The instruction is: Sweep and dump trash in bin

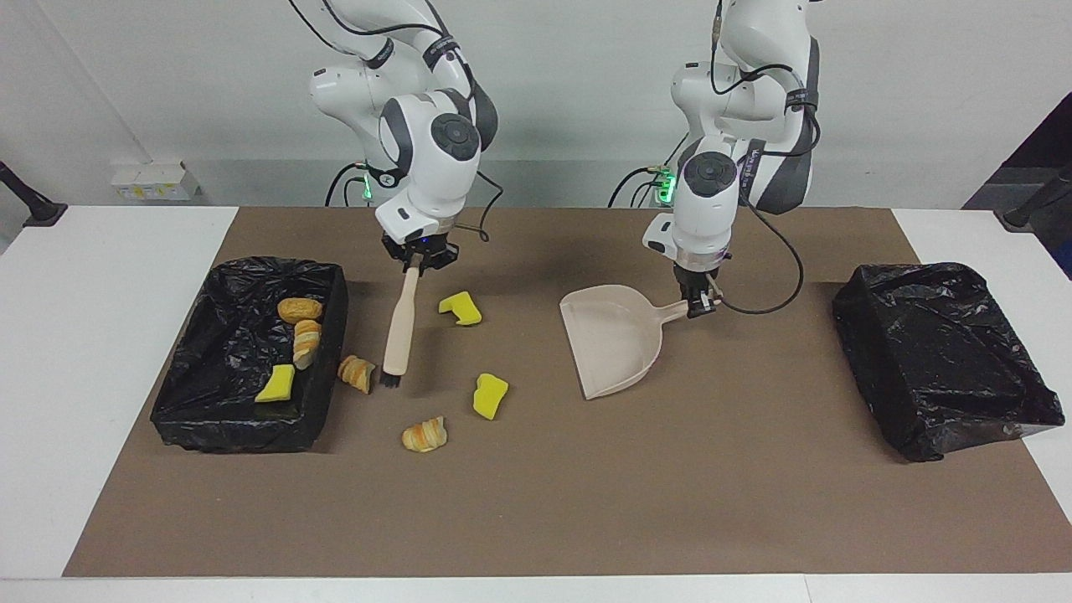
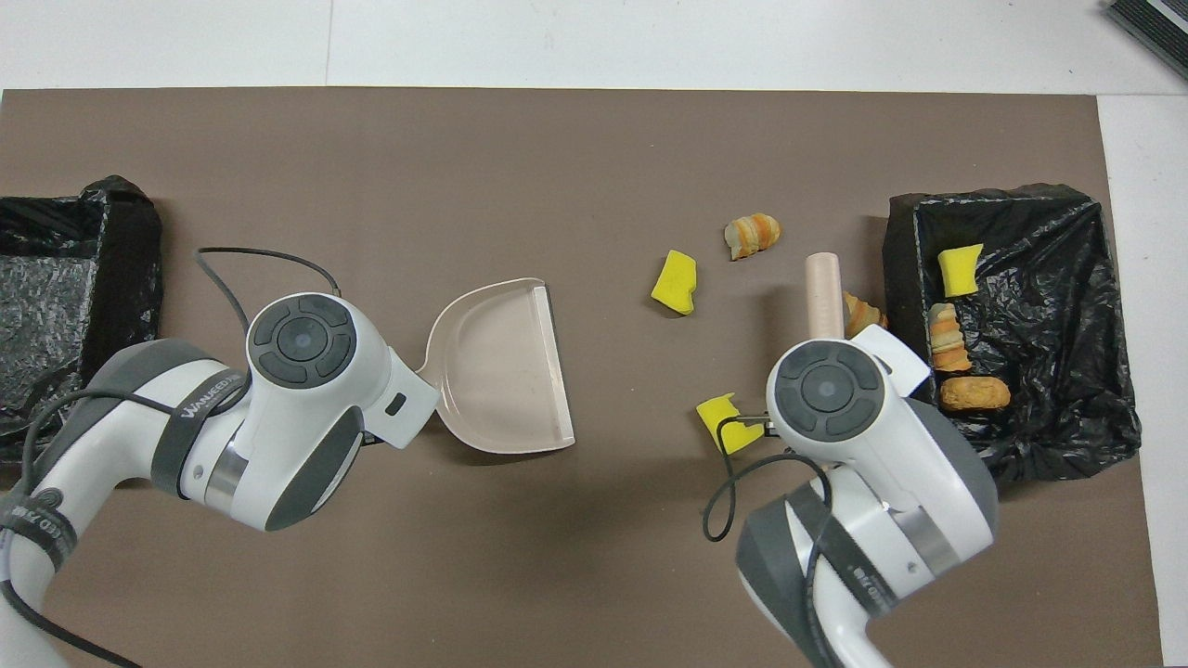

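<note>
**Two arms with brush and dustpan among scattered trash on a brown mat**

The right gripper is clamped on the handle end of a beige long-handled brush, which slants down so that its dark bristles hang above the brown paper mat just beside a tan striped bread-like piece. That piece lies against the outer wall of the black bag-lined bin at the right arm's end of the table. Inside this bin lie three bits of trash: a golden-brown bread roll, a striped bread piece and a yellow sponge chunk.

On the mat, three further bits lie apart from one another: a notched yellow sponge chunk nearest the robots, beside the brush handle; a second yellow sponge chunk farther out; and a tan croissant-like piece farthest from the robots.

The left gripper is closed on the stub handle of a beige plastic dustpan, whose flat lip rests on the mat and faces the scattered bits. The pan holds no trash.

A second black bag-lined bin stands at the left arm's end of the table, well apart from the dustpan.

In the overhead view, the right arm's wrist covers the brush handle, and only the brush's outer end shows.
</note>
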